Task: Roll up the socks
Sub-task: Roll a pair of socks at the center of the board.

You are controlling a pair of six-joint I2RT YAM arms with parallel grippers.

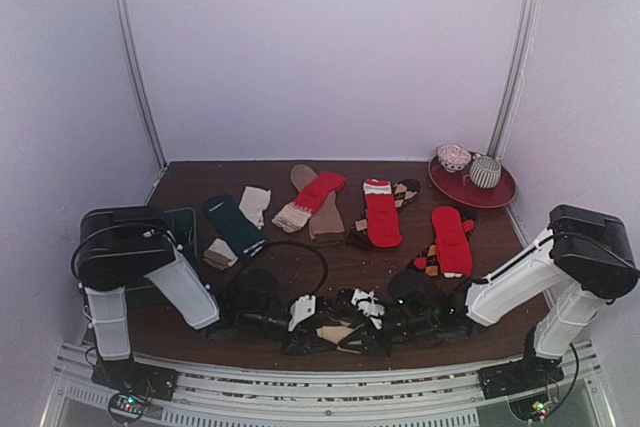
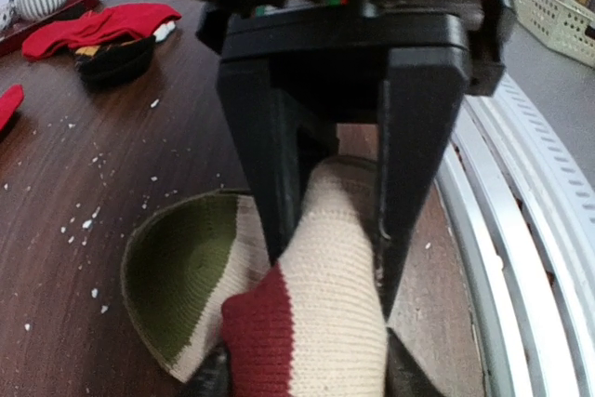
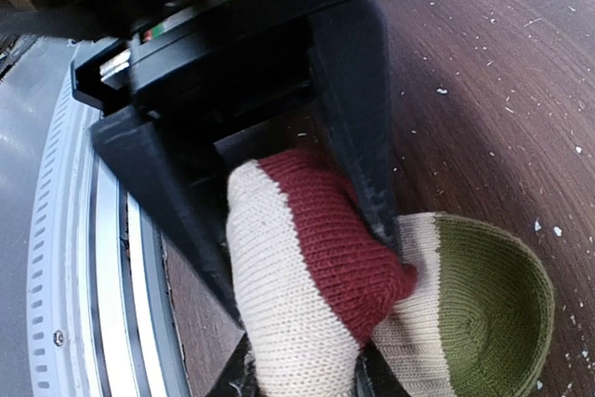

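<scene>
Cream sock point(image 2: 335, 313) with a dark red band and olive toe point(image 2: 177, 271) lay at the near edge of the table point(image 2: 74, 183), just inside the metal rail point(image 2: 521, 230). Left gripper point(image 2: 325, 267) pinched it at the dark red band, fingers pressed into the knit on both sides. Right gripper point(image 3: 297, 267) pinched the same sock at the cream part, cloth bulging out between its fingers.

Knit looked soft, light and stretchy. It would likely squash and slide rather than keep a shape. A hold on a thick bunched fold seemed safer than on a single layer. A loose roll would probably spring open.

Hard to see: fingertips of both grippers ran off the bottom of the wrist views, and the cuff end was not visible. From above, grippers and sock merged into dark clutter, so how far it was rolled could not be told. Other socks point(image 1: 382, 217) lay flat mid-table, well apart; two rolled balls point(image 1: 485, 171) sat on a red plate point(image 1: 475, 194)
</scene>
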